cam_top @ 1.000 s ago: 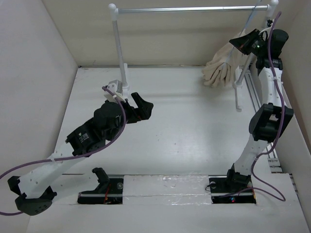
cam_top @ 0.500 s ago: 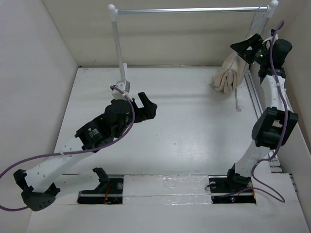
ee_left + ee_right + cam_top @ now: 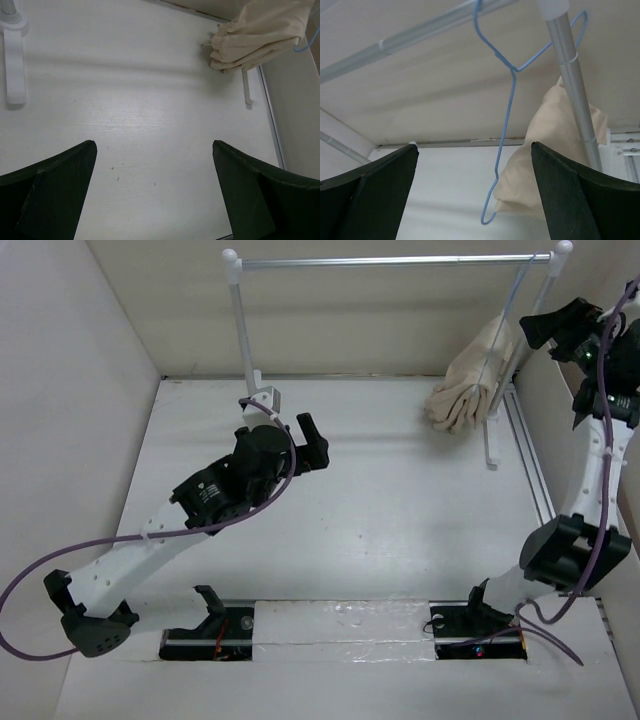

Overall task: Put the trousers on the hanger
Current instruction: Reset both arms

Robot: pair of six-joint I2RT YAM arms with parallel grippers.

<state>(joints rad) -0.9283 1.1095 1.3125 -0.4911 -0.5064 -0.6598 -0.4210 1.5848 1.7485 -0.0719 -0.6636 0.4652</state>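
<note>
The beige trousers (image 3: 468, 380) hang folded in a bundle from the thin blue wire hanger (image 3: 505, 335), whose hook sits over the rack's silver bar (image 3: 390, 259) near its right end. My right gripper (image 3: 545, 325) is open just right of them, off the hanger. In the right wrist view the hanger (image 3: 506, 125) and trousers (image 3: 555, 150) hang free ahead of the open right gripper (image 3: 474, 146). My left gripper (image 3: 312, 445) is open over the table's middle. The left wrist view shows the trousers (image 3: 260, 35) far off, with bare table at the left gripper (image 3: 154, 143).
The rack's white left post (image 3: 243, 340) and its foot stand just behind my left gripper. The right post (image 3: 572, 85) rises just right of the trousers. A metal rail (image 3: 530, 470) runs along the table's right side. Cream walls close in the table.
My right gripper has opened, let go of the hanger and drawn back up and to the right. The trousers now hang free on the rack. My left arm has reached farther toward the back.
</note>
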